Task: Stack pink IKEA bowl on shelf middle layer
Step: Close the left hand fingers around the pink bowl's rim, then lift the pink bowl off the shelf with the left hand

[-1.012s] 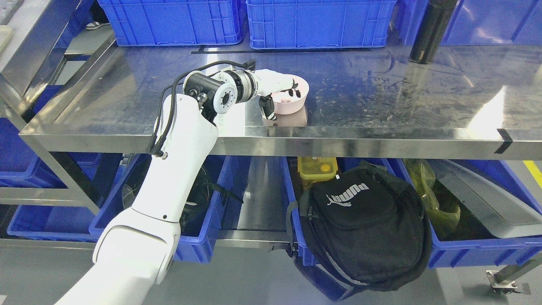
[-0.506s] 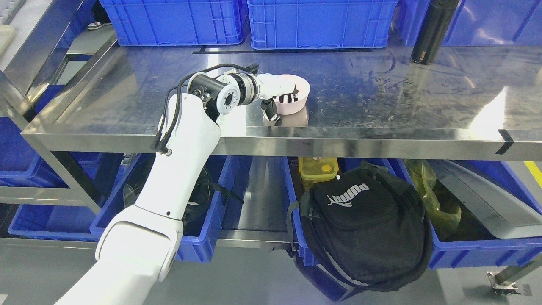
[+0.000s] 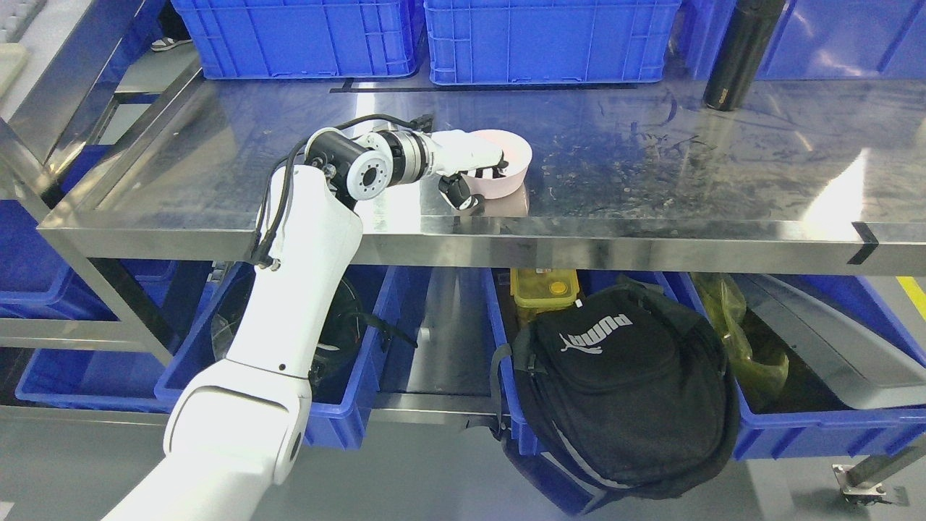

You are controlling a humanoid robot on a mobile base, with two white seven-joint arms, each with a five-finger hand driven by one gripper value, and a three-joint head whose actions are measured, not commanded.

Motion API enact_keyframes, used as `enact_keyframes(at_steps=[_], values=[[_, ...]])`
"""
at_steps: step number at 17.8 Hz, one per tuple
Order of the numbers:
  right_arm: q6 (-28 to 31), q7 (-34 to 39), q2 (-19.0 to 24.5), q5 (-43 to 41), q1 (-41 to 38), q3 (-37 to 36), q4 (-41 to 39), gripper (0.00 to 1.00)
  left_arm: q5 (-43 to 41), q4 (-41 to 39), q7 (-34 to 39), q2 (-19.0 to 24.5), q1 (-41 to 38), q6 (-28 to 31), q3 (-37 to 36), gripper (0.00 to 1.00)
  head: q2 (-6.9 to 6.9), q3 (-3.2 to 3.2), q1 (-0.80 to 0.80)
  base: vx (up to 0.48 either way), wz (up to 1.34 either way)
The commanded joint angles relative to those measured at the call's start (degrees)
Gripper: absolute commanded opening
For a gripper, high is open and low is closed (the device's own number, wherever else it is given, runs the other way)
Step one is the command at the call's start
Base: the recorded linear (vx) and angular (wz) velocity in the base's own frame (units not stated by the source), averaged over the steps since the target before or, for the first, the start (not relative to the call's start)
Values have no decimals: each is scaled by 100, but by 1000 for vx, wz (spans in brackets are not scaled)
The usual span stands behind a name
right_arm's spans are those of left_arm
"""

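A pink bowl (image 3: pixel 511 176) sits on the steel shelf (image 3: pixel 651 181) near its front edge, left of the middle. My left hand (image 3: pixel 474 174) reaches it from the left: the fingers curl over the near rim into the bowl and the thumb (image 3: pixel 461 196) presses on the outer wall. The bowl looks slightly tilted, and its reflection shows on the steel beneath. Only one pink bowl is visible. The right arm does not appear in the head view.
Blue crates (image 3: pixel 550 40) line the back of the shelf, with a black bottle (image 3: pixel 738 54) at the back right. Below the shelf are blue bins, a black backpack (image 3: pixel 622 391) and a yellow container (image 3: pixel 544 287). A steel frame post (image 3: pixel 43 94) stands on the left.
The left hand has closed further on the bowl's rim and the wrist has dropped a little. The bowl has stayed almost in place. The camera has moved slightly.
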State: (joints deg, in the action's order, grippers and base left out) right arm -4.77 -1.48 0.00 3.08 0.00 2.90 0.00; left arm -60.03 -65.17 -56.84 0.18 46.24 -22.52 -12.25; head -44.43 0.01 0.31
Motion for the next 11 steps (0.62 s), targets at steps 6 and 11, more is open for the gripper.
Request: enact_keyframes(at_steps=[6, 11], values=[[2, -1, -100, 0, -132, 0, -100, 100, 1195, -1445, -372, 82, -45, -182, 1163, 0, 1, 0, 0, -1, 3], [2, -1, -100, 0, -132, 0, -100, 100, 1196, -1850, -310, 82, -80, -514, 1260, 0, 0, 0, 0, 0, 0]])
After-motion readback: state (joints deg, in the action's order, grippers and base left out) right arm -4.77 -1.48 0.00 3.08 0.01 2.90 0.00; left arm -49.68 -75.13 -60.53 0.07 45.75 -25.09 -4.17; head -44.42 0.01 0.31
